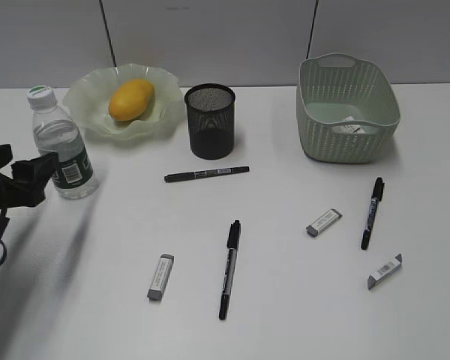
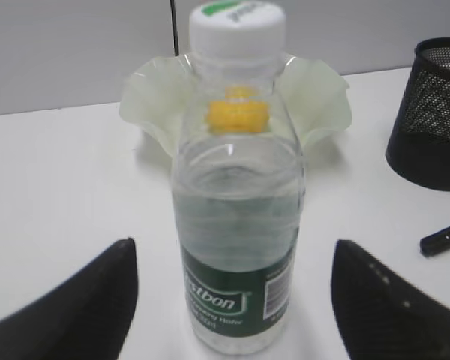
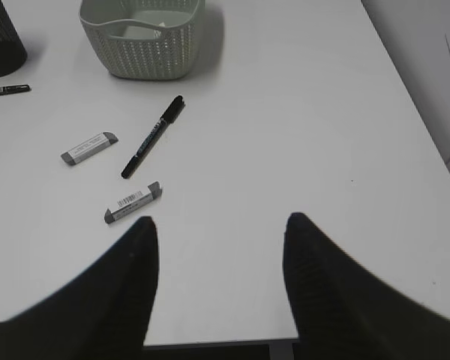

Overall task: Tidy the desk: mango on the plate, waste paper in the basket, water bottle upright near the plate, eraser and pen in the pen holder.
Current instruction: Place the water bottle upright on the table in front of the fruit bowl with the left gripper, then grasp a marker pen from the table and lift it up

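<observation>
The water bottle (image 1: pixel 60 142) stands upright just left of the plate (image 1: pixel 90 105), on which the mango (image 1: pixel 131 99) lies. My left gripper (image 2: pixel 234 243) is open, one finger on each side of the bottle (image 2: pixel 236 225) with a gap on both sides. It shows at the left edge (image 1: pixel 41 176) of the exterior view. Right of the plate stands the black mesh pen holder (image 1: pixel 210 120). Three pens (image 1: pixel 207 174), (image 1: pixel 229 268), (image 1: pixel 372 212) and three erasers (image 1: pixel 160 277), (image 1: pixel 323 222), (image 1: pixel 385 271) lie loose. White waste paper (image 1: pixel 352 127) shows inside the basket (image 1: pixel 315 112). My right gripper (image 3: pixel 221 219) is open and empty.
The right gripper hangs over the table's near edge (image 3: pixel 210 343), with an eraser (image 3: pixel 133 202) and a pen (image 3: pixel 151 136) just ahead to its left. A grey partition wall runs along the far side of the table. The right gripper does not show in the exterior view.
</observation>
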